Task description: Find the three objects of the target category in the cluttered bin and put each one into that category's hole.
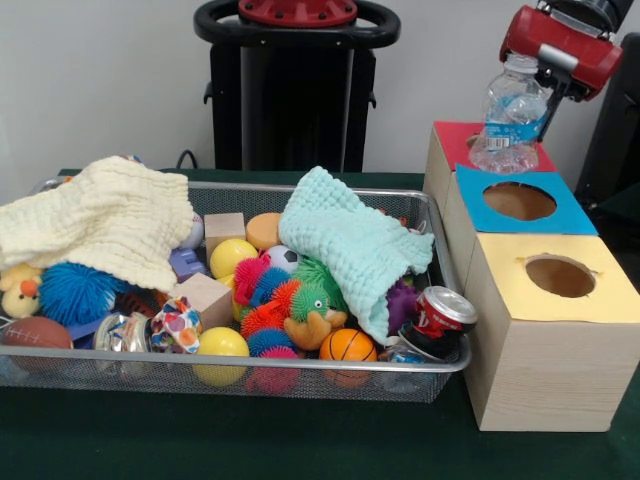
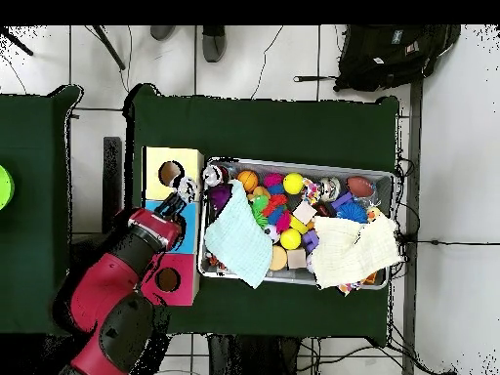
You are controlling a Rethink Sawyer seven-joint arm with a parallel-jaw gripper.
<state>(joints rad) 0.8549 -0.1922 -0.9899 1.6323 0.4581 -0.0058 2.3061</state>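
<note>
— Three boxes [image 1: 545, 300] stand in a row on the green desk [image 1: 250, 440], right of the wire bin [image 1: 240, 375]: a yellow top nearest, then blue, then red at the far end, each with a round hole.

— And the room?

— Pale wall behind, seen from the front. From above, a tiled floor with cables, a black backpack [image 2: 391, 54] lying on it, and someone's shoes [image 2: 213, 41] at the top edge. A second green desk [image 2: 34, 195] sits apart on the left there.

— What else differs between views?

— The front shows the bin's clutter plainly: a cream cloth [image 1: 100, 220], a mint cloth [image 1: 350, 245], balls, wooden blocks, and a crushed red can [image 1: 440, 315] at the near right corner. Overhead shows the red arm [image 2: 117, 283] lying across the boxes.

— The claw?

— The claw [image 1: 545, 80] holds a clear plastic bottle [image 1: 510, 120] by its upper part, upright above the edge between the blue and yellow boxes. How wide the claw stands, I cannot tell.
</note>
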